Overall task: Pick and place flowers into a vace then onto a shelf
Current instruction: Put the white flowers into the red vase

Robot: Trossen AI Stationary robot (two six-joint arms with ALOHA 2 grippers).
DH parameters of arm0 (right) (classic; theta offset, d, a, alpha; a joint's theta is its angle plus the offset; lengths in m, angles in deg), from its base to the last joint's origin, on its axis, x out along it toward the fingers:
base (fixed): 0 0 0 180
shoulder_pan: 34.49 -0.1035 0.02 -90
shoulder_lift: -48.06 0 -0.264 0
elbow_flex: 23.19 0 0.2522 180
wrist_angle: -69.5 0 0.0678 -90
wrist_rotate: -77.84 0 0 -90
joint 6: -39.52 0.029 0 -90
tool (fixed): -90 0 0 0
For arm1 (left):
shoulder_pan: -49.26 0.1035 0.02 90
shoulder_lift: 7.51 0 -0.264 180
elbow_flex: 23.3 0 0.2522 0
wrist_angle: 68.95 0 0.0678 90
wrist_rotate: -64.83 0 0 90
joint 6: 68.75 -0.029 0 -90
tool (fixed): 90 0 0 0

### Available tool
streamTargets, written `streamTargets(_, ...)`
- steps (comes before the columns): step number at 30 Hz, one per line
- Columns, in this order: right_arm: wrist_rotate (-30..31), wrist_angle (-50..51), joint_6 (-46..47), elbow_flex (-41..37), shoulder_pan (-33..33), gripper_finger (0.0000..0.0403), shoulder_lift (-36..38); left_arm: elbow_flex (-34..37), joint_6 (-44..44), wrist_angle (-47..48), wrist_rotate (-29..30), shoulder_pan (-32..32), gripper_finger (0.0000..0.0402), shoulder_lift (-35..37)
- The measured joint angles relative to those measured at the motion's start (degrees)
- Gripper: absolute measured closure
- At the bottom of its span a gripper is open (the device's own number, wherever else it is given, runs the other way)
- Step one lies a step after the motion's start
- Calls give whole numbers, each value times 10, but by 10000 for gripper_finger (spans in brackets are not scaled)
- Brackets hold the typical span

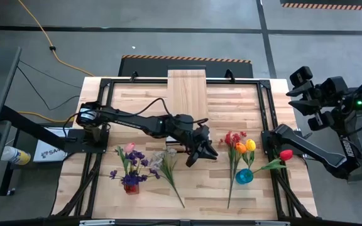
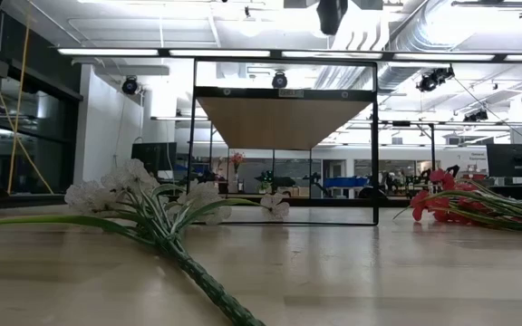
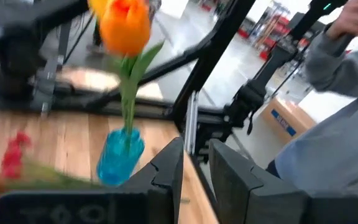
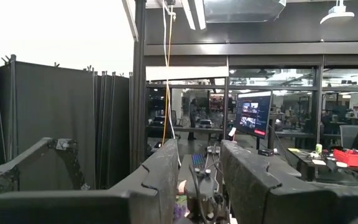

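Flowers: a blue vase (image 1: pixel 244 176) is standing on the desk (image 1: pixel 294 201) toward its right front and is holding an orange tulip (image 1: pixel 240 149), a yellow tulip (image 1: pixel 251 145) and a red tulip (image 1: pixel 286 154) leaning out to the right. A red spray (image 1: pixel 230 139) is lying flat just beside it, stem running toward the front edge. A second, red vase (image 1: pixel 131 186) at left front is carrying a pink tulip (image 1: pixel 129 148) and purple blossoms (image 1: pixel 137 159). A white spray (image 1: pixel 166 164) is lying loose on the desk between the two vases.

Shelf: the pale raised shelf (image 1: pixel 188 94) at the back centre is bearing nothing.

Assessment: filling appears well advanced but not finished, two sprays remaining loose; no vase is on the shelf yet.

Left hand (image 1: pixel 201 153) is hanging over the desk's middle, between the white spray and the red spray, fingers parted a little and holding nothing. Right hand (image 1: pixel 303 88) is parked off the desk's right rear corner, raised, fingers apart, empty.
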Motion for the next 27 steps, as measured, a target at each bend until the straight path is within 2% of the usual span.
streamTargets(10, -2, -6, 24, 0, 0, 289, 0, 4, 38, -6, 9, -45, 289, -1)
streamTargets(13, -1, -9, 24, 0, 0, 289, 0, 35, 60, -65, 32, -54, 289, -1)
streamTargets(21, 0, -13, 48, 0, 0, 289, 0, 125, 116, -221, 36, -52, 289, -2)
streamTargets(27, -1, -14, 49, 0, 0, 289, 0, 139, 120, -233, 38, -53, 289, -2)
